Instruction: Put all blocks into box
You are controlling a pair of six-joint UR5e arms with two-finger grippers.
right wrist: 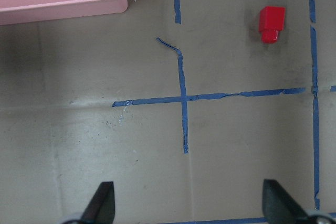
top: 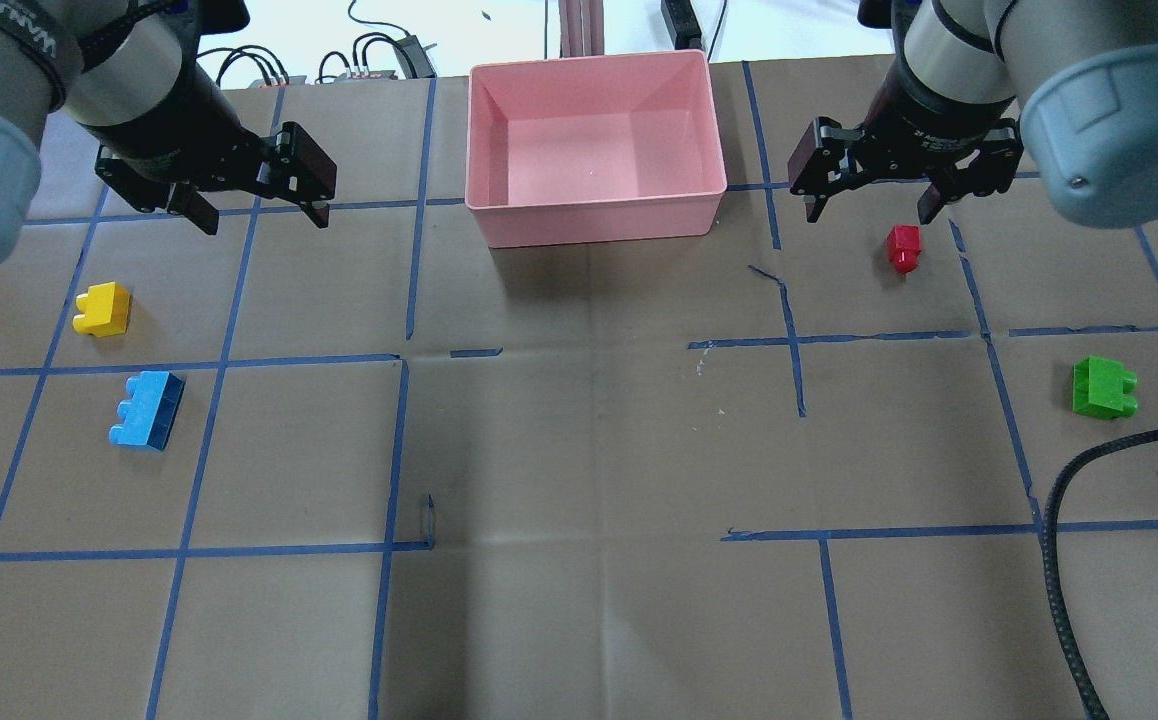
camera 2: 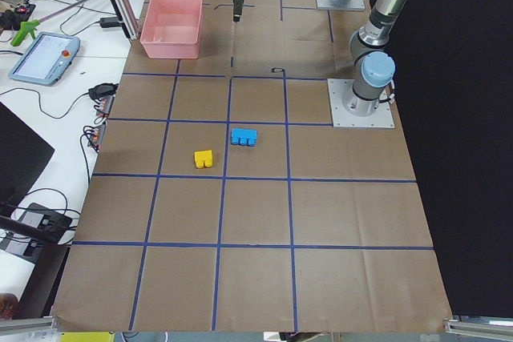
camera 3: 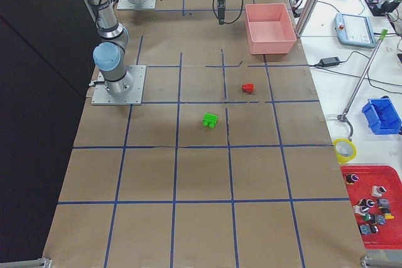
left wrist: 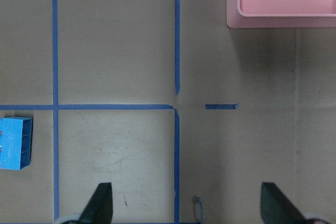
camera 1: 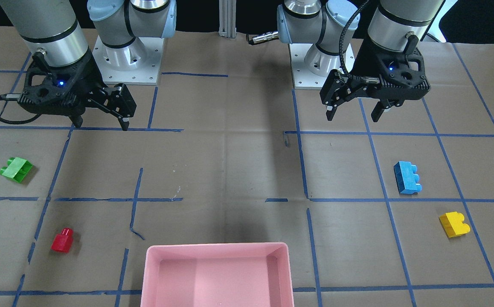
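The pink box (top: 594, 205) stands empty at the table's far middle edge. On my left side lie the yellow block (top: 102, 309) and the blue block (top: 147, 410). On my right side lie the red block (top: 904, 247) and the green block (top: 1103, 387). My left gripper (top: 265, 222) is open and empty, hovering left of the box, nearer me than the yellow block. My right gripper (top: 870, 212) is open and empty, hovering right of the box, nearer me than the red block. The left wrist view shows the blue block (left wrist: 16, 143) and a box corner (left wrist: 262, 22). The right wrist view shows the red block (right wrist: 271, 23).
Blue tape lines form a grid on the brown table cover. A black cable (top: 1059, 560) hangs in the overhead view's lower right. The two arm bases (camera 1: 127, 59) stand at the robot's edge of the table. A tablet (camera 2: 44, 58) and cables lie beside the table.
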